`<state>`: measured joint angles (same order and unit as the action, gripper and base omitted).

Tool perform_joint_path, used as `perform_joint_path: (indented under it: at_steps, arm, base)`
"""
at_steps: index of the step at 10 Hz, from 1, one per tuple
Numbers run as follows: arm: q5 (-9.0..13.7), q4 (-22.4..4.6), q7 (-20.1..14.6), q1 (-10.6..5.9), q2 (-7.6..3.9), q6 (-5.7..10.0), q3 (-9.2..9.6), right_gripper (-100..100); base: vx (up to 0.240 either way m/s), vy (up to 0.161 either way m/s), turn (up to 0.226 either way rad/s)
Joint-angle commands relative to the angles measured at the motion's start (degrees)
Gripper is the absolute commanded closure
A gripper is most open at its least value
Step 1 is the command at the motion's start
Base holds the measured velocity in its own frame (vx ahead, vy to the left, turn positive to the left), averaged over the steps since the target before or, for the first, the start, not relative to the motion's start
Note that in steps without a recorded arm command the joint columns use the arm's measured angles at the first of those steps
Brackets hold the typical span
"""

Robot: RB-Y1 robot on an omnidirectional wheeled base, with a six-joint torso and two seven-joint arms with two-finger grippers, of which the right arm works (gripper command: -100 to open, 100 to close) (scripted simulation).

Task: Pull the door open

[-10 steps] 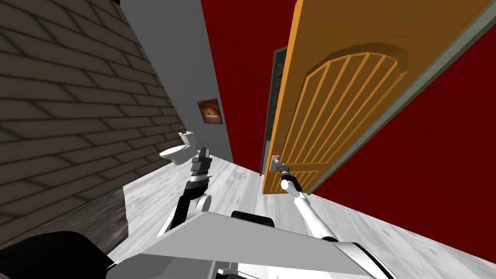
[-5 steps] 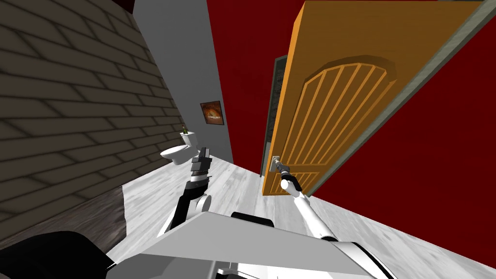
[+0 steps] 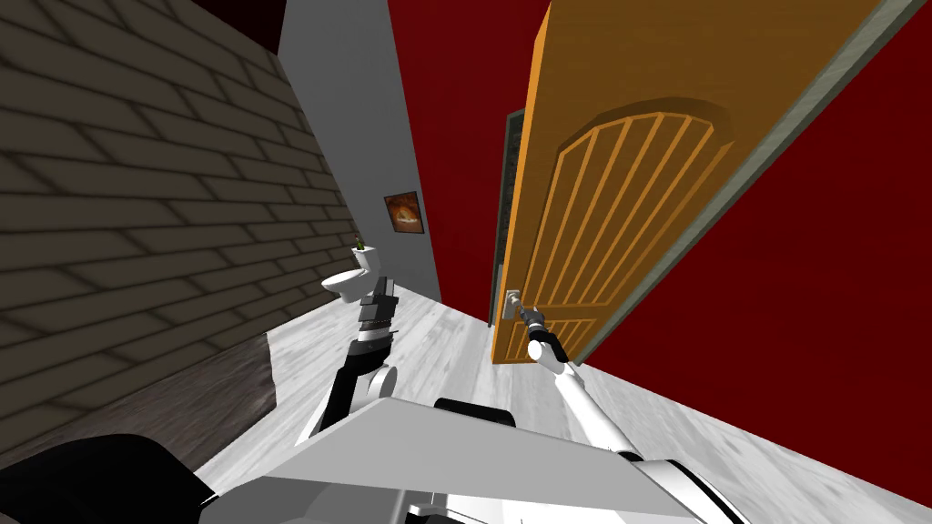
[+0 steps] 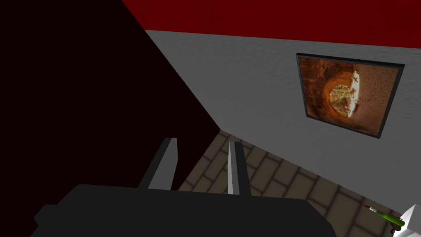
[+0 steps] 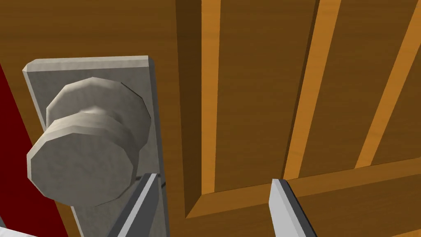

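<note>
Knob (image 5: 82,164) first: the right claw (image 5: 211,179) is spread wide, but the knob sits just outside one finger (image 5: 144,201), not in the gap. Slide the claw sideways until the knob is in the middle, pinch it, then pull back slowly.

The door (image 5: 255,103) stands at 1 o'clock from me, partly open, I think. It is orange wood with raised strips. The knob is grey and many-sided, on a flat grey plate (image 5: 88,66). The left claw (image 4: 202,142), at 11 o'clock, is a little apart and holds nothing.

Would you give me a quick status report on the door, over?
Right gripper open at door, knob beside its fingers, not gripped. Left gripper raised, idle. Nothing in the way.
</note>
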<state>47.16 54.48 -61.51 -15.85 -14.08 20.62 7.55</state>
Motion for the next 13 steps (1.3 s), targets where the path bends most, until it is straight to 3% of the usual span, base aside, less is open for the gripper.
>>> perform_joint_path:
  at_steps: [1,4,5,10,11,12,13]
  arm:
    - [-0.3,1.9,0.1,0.73,1.16,0.27,1.91,-100]
    - [-0.5,2.5,-0.4,1.18,1.04,1.0,3.15,-100]
    - [-0.7,3.4,-1.1,1.79,0.87,1.99,4.8,-100]
    - [-1.0,4.3,-1.9,2.44,0.68,3.07,6.61,-100]
    - [-0.6,3.4,-1.6,2.45,-0.11,3.05,5.26,-100]
    - [0.1,3.2,-1.7,1.74,-0.57,1.31,4.01,-100]
    - [0.4,3.1,-1.7,1.43,-0.62,0.7,3.67,-100]
  base:
    - [-0.143,-0.132,0.212]
    - [-0.115,-0.091,0.093]
    - [-0.12,-0.068,0.184]
    - [-0.092,-0.076,0.072]
    - [-0.021,-0.043,-0.037]
    - [0.046,0.027,-0.102]
    - [0.062,0.078,-0.069]
